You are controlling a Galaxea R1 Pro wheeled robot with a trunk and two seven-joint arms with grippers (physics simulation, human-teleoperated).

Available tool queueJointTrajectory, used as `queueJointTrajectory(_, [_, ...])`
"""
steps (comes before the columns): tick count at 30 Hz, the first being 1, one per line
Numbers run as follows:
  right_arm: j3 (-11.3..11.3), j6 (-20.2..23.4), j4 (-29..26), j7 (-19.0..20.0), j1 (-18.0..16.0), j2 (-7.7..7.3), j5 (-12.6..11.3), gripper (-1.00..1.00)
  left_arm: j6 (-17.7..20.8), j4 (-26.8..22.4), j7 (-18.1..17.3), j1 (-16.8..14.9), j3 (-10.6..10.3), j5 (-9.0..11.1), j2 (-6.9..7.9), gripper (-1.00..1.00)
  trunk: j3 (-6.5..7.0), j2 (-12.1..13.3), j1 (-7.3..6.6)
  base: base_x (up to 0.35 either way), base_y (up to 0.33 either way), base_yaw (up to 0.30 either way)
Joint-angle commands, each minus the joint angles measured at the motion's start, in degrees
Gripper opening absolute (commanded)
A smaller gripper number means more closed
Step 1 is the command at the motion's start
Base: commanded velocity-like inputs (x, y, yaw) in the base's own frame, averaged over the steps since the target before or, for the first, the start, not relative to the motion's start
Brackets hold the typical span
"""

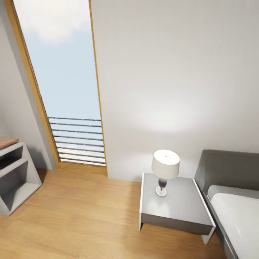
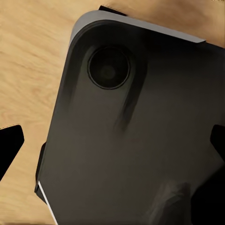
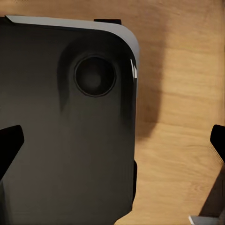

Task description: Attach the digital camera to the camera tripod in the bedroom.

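Note:
The digital camera and the camera tripod are out of view. The head view looks into the bedroom, with a pale grey wall [image 1: 172,72] and a light wood plank floor [image 1: 79,216]. My left gripper [image 2: 112,143] hangs open over my own dark base panel [image 2: 140,154]; its black fingertips [image 2: 9,147] stand far apart with nothing between them. My right gripper [image 3: 112,143] is open too, its fingertips [image 3: 9,147] wide apart above the same kind of dark panel [image 3: 61,140] and the wood floor [image 3: 183,117].
A tall window [image 1: 68,82] with a railing is at the left. A grey nightstand [image 1: 176,212] carries a white-shaded lamp [image 1: 164,169]. A bed [image 1: 237,212] with a grey headboard is at the right. A wood-topped grey desk [image 1: 14,172] stands at the left edge.

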Motion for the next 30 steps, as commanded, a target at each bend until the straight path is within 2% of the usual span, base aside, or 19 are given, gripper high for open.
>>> queueJointTrajectory(1, [0.0, -0.1, 0.0, 0.0, 0.0, -0.02, 0.0, 1.00, -0.1, -0.1, 0.0, 0.0, 0.1, 0.2, -0.02, 1.00, -0.04, 0.0, 0.00, 0.000, 0.000, 0.270])
queueJointTrajectory(18, [0.1, -0.1, 0.0, 0.0, 0.0, 0.10, 0.0, 1.00, -0.2, -0.1, 0.0, 0.0, 0.2, 0.2, -0.02, 1.00, -0.04, 0.0, 0.00, 0.000, 0.000, 0.270])
queueJointTrajectory(30, [0.1, -0.3, 0.0, 0.0, 0.0, 0.14, 0.0, 1.00, -2.2, -0.1, 0.1, 0.0, 0.3, 0.2, -0.02, 1.00, -0.04, 0.0, 0.00, 0.000, 0.000, 0.270])
